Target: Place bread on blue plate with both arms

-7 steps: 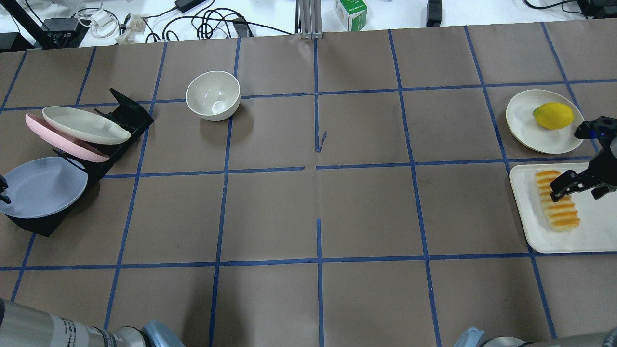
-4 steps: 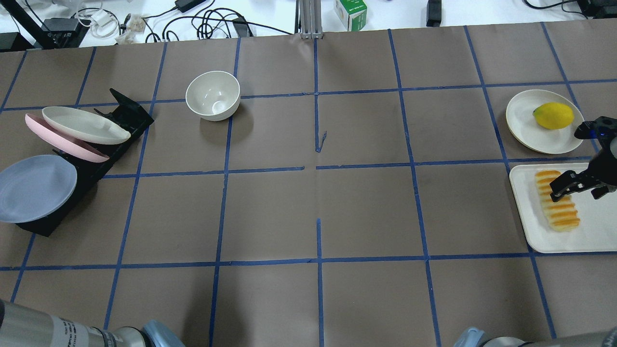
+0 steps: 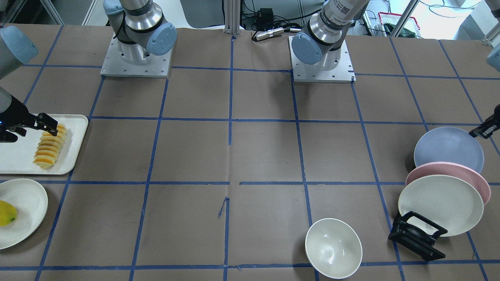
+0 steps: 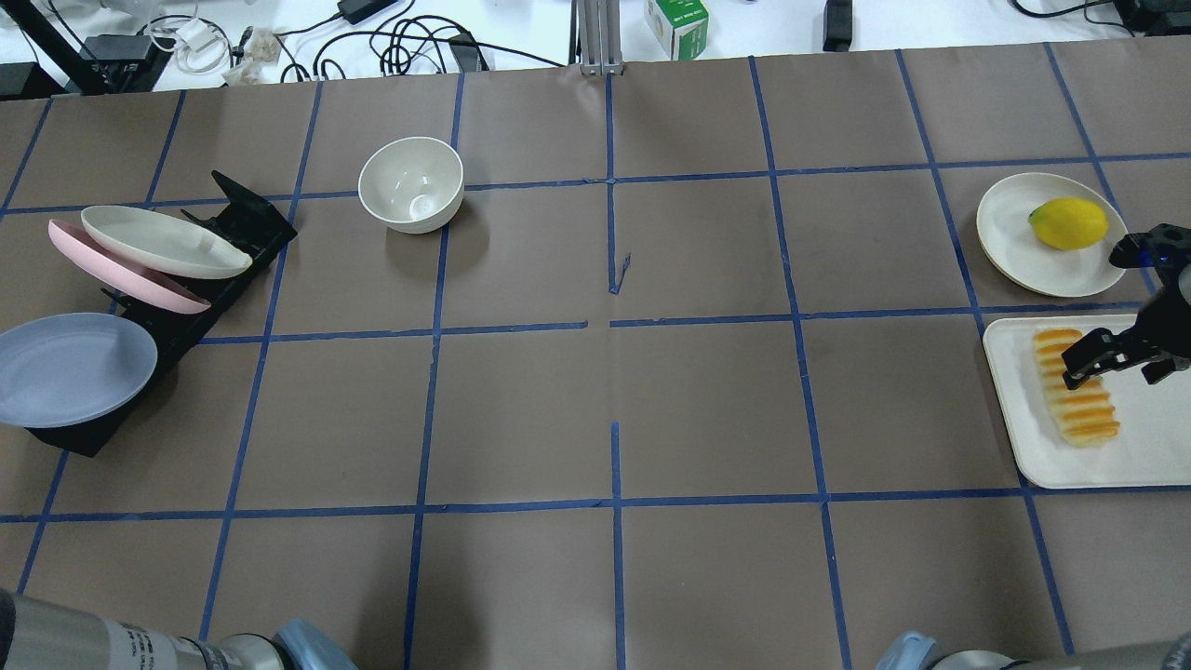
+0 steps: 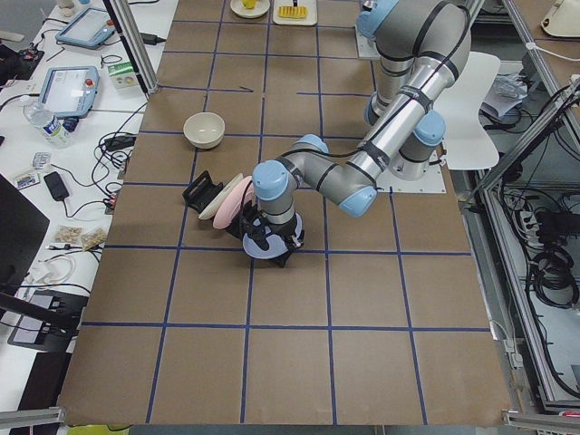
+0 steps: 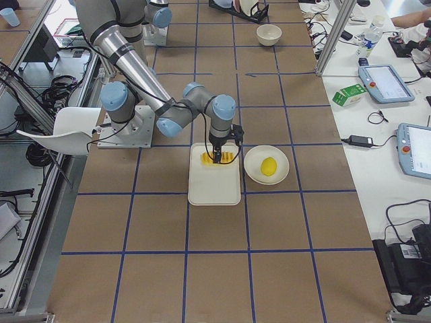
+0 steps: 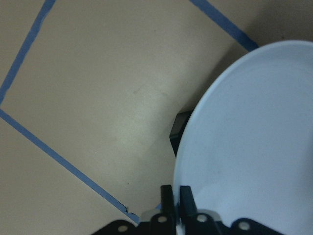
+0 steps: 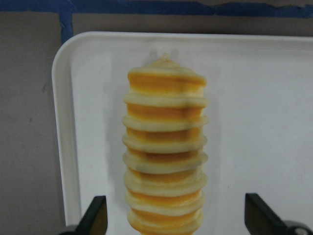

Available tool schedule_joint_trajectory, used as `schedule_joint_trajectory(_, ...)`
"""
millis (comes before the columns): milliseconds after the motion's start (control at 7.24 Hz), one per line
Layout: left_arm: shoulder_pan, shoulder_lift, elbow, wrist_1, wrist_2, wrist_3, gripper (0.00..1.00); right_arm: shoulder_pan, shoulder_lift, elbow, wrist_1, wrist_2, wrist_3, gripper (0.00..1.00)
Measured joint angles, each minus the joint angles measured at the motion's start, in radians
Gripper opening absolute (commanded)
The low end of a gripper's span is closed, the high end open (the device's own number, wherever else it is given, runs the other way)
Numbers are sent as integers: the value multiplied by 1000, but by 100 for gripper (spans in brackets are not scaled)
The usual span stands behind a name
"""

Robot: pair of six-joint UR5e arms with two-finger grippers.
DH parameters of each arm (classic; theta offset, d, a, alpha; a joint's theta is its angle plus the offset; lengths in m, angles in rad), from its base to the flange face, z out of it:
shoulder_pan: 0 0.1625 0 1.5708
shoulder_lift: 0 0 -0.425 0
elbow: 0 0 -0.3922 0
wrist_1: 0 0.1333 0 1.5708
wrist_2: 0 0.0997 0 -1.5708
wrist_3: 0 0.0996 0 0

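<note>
Clock directions refer to the overhead view, 12 o'clock being the far edge of the table (image 4: pixel 614 391).

1. Bread (image 4: pixel 1075 389): one loaf, lying flat on a tray (image 4: pixel 1149 437) at the table's 3 o'clock edge. Its long axis runs roughly 12 to 6 o'clock.
2. Right gripper (image 4: pixel 1077 366): released, jaws spread wide. It sits over the 12 o'clock half of the loaf. In the right wrist view one finger stands on each side of the bread (image 8: pixel 165 152), with bare tray showing between finger and loaf on both sides.
3. Blue plate (image 4: pixel 74 368): one, at the table's 9 o'clock edge, well apart from the bread. It is tilted and overlaps the 7 o'clock end of a rack (image 4: pixel 244 225). Whether it touches the rack cannot be told.
4. Left gripper (image 7: pixel 176 200): clenched on the rim of the blue plate, the fingers close together with the rim between them.
5. Count of other items:
   - Rack: one, black, holding one pink plate (image 4: pixel 98 262) and one cream plate (image 4: pixel 163 242), both leaning.
   - Bowl (image 4: pixel 411 183): one, upright, at 2 o'clock from the rack.
   - White plate (image 4: pixel 1019 247): one, just beside the tray at its 12 o'clock side, carrying one lemon (image 4: pixel 1068 223).
   - Plates in total: four
   - Arms: two
</note>
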Motion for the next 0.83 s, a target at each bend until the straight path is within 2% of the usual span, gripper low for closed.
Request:
schedule_joint_trajectory(276, -1, 66, 12, -60, 6, 19, 0, 0, 0, -2, 0, 0, 0, 100)
schedule_joint_trajectory(553, -1, 139, 29, -177, 11, 27, 0, 0, 0, -2, 1, -1, 0, 100)
schedule_joint_trajectory(691, 1, 143, 27, -200, 11, 25, 4, 0, 0, -2, 1, -1, 0, 100)
schedule_joint_trajectory(829, 3, 128, 23, -197, 8, 24, 18, 0, 1, -1, 0, 1, 0, 100)
